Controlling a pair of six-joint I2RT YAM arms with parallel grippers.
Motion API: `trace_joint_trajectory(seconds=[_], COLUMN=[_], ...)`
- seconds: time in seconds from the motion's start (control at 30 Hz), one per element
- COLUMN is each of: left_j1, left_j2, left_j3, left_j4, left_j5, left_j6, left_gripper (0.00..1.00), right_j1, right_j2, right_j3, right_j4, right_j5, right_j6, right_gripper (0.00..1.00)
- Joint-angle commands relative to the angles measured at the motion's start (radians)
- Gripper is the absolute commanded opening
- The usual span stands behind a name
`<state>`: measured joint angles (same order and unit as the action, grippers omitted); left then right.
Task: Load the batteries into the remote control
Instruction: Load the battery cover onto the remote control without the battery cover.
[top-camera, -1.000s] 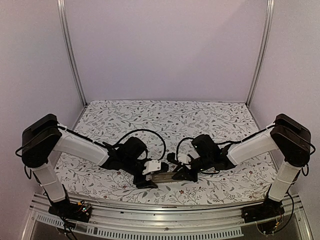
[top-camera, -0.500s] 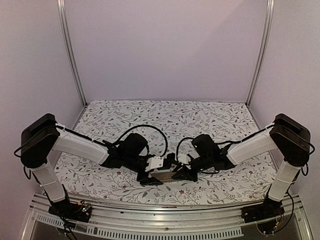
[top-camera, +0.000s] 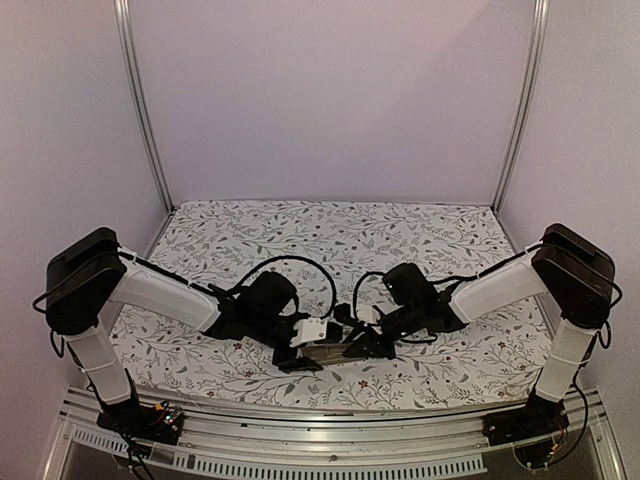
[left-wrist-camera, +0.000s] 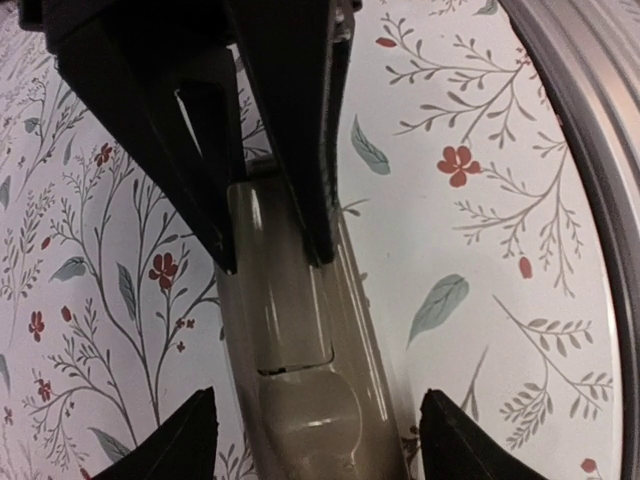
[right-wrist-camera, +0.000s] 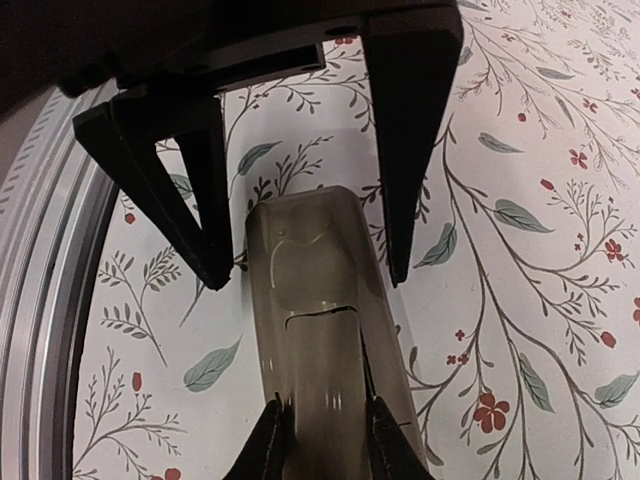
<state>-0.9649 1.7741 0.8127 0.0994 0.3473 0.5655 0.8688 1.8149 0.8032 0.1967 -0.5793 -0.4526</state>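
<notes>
The remote control (top-camera: 333, 350) lies near the table's front edge with its grey-beige back (left-wrist-camera: 300, 370) up. A thin seam crosses that back. My right gripper (right-wrist-camera: 327, 440) is shut on one end of the remote (right-wrist-camera: 315, 330), pads pressed against both long sides of the battery cover. My left gripper (left-wrist-camera: 320, 440) is open and straddles the other end, with a gap on each side between its fingertips (left-wrist-camera: 190, 440) and the remote. In the top view the left gripper (top-camera: 305, 355) and right gripper (top-camera: 365, 345) face each other across the remote. The batteries are not in view.
A floral cloth (top-camera: 330, 240) covers the table. An aluminium rail (left-wrist-camera: 600, 220) runs along the near edge, close beside the remote. Upright frame posts (top-camera: 145, 110) stand at the back corners. Black cables (top-camera: 300, 265) loop behind both wrists.
My left gripper has shifted slightly right along the remote and its jaws have narrowed a little. The right gripper keeps its grip, almost unmoved.
</notes>
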Motion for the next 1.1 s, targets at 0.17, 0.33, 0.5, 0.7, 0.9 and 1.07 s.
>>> trace_joint_trajectory(seconds=[0.17,0.33,0.5,0.7,0.9,1.07], left_j1=[-0.008,-0.008,-0.011,-0.012,-0.018,-0.02], left_j2=[-0.037,-0.014,0.02,0.042,0.024,-0.034], left_j3=[-0.058,-0.054,-0.037,-0.024,-0.034,-0.064], left_j4=[0.08,0.067,0.044,0.036,0.057,0.14], left_j5=[-0.014,-0.029,-0.034,-0.032,-0.06,-0.052], left_j6=[0.003,0.012,0.009,0.011,0.013,-0.017], left_gripper=[0.65,0.58,0.49,0.47,0.46,0.58], right_j1=[-0.01,-0.009,-0.01,0.0,0.013,0.013], right_j2=[0.077,0.097,0.1,0.11,0.121,0.121], right_j3=[0.029,0.05,0.056,0.081,0.093,0.085], right_j4=[-0.07,-0.095,-0.098,-0.12,-0.128,-0.13], right_j5=[-0.034,-0.03,-0.029,-0.025,-0.019,-0.002], right_j6=[-0.017,-0.029,-0.029,-0.024,-0.025,-0.016], right_gripper=[0.05,0.05,0.06,0.06,0.06,0.06])
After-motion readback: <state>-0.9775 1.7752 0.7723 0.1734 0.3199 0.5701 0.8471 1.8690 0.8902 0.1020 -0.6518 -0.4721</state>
